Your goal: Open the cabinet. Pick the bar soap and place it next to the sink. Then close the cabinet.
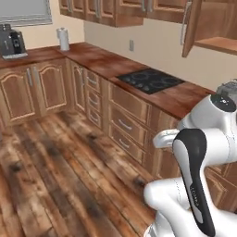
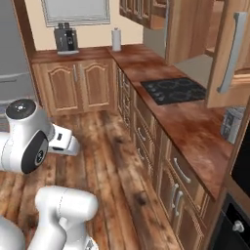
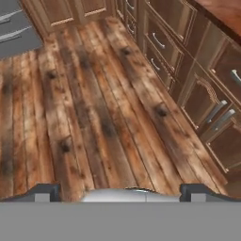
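The cabinet hangs on the wall at the upper right with its doors swung out. The right base view shows both doors, the nearer one with its broad front and long grey bar handle facing me. The bar soap is out of view, and so is the sink. My gripper points down at the wooden floor, well below the cabinet. Its two fingertips stand far apart with nothing between them, so it is open. The arm is folded low in front of the base.
A black cooktop is set in the brown counter, and a grey toaster stands under the open doors. A coffee machine and a paper towel roll stand at the back. Drawer fronts line the right.
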Robot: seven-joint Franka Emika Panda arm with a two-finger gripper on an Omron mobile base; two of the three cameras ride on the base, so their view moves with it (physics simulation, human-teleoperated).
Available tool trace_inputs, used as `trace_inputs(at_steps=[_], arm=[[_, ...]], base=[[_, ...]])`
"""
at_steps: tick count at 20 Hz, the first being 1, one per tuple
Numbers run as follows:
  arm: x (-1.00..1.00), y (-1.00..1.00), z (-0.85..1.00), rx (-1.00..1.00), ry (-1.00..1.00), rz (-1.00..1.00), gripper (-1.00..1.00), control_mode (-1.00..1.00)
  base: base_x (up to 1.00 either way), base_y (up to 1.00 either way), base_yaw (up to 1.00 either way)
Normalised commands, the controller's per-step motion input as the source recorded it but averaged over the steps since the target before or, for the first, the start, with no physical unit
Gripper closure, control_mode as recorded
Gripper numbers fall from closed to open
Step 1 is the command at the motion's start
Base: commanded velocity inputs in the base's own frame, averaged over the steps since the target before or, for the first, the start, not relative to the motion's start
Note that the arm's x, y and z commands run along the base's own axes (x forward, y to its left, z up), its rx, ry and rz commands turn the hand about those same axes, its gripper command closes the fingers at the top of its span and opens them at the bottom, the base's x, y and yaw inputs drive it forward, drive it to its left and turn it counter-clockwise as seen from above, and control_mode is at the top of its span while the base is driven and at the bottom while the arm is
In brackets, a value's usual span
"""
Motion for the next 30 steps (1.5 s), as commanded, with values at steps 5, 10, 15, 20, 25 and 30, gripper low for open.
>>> trace_inputs(at_steps=[5,10,15,20,25,30], arm=[[0.00,0.00,0.00,0.00,0.00,0.00,-1.00,1.00],[0.00,0.00,0.00,0.00,0.00,0.00,-1.00,1.00],[0.00,0.00,0.00,0.00,0.00,0.00,-1.00,1.00],[0.00,0.00,0.00,0.00,0.00,0.00,-1.00,1.00],[0.00,0.00,0.00,0.00,0.00,0.00,-1.00,1.00],[0.00,0.00,0.00,0.00,0.00,0.00,-1.00,1.00]], base=[[0.97,-0.03,-0.53],[0.77,-0.42,-0.50],[0.36,-0.63,-0.73],[0.00,-0.48,-0.78],[0.58,0.43,-0.32],[0.47,0.68,-0.10]])
